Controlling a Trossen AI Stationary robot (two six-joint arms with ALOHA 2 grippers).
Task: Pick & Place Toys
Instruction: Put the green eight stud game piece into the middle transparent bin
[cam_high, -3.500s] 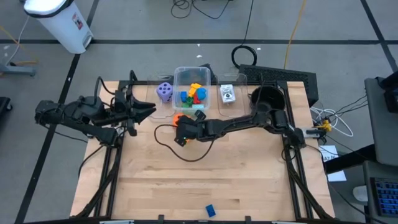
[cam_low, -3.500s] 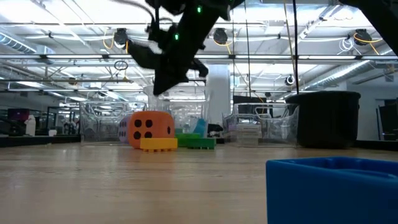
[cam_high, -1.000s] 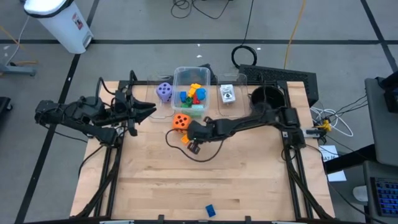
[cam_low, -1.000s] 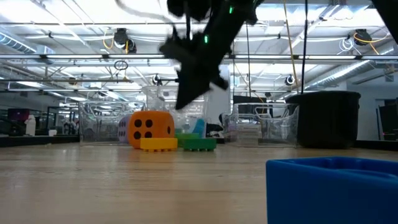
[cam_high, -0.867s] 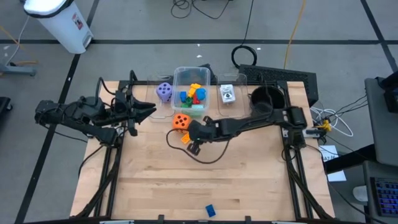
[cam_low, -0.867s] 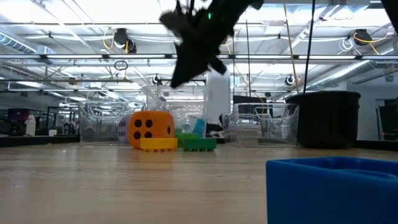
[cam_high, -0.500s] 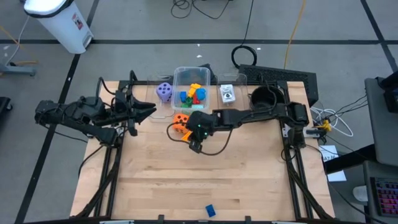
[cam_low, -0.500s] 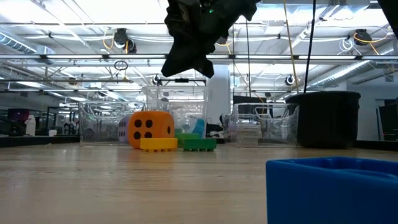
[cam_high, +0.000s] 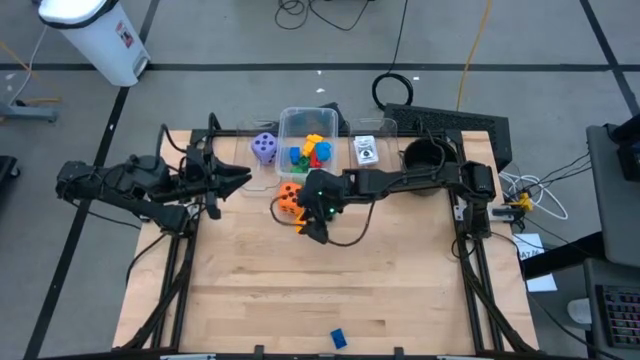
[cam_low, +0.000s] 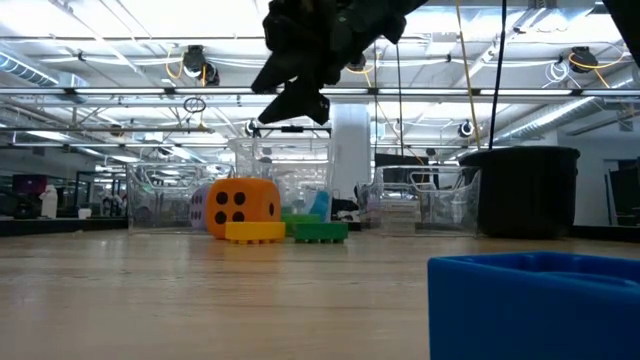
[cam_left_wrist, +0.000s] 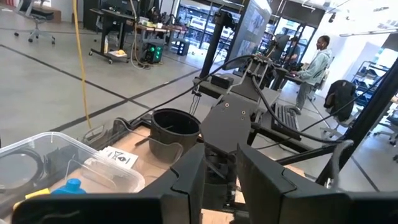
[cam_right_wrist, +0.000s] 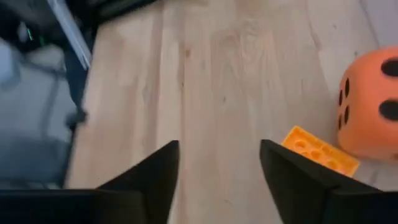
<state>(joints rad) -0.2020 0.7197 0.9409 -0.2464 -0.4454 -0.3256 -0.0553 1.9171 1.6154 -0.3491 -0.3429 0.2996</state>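
1. The right gripper (cam_right_wrist: 214, 186) hangs open and empty; the yellow block (cam_right_wrist: 320, 151) lies just ahead, touching the orange die (cam_right_wrist: 372, 102).
2. Risk: a sloppy descent nudges the die and shoves the block away.

The high view looks straight down on the whole table (cam_high: 320, 290). The low view sits at tabletop level, facing the room. Both share the orange die (cam_high: 288, 195); the right wrist view sees it close.

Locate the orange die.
In the high view the orange die sits on the table just in front of the clear tub, beside a yellow block, with the right gripper hovering nearby.
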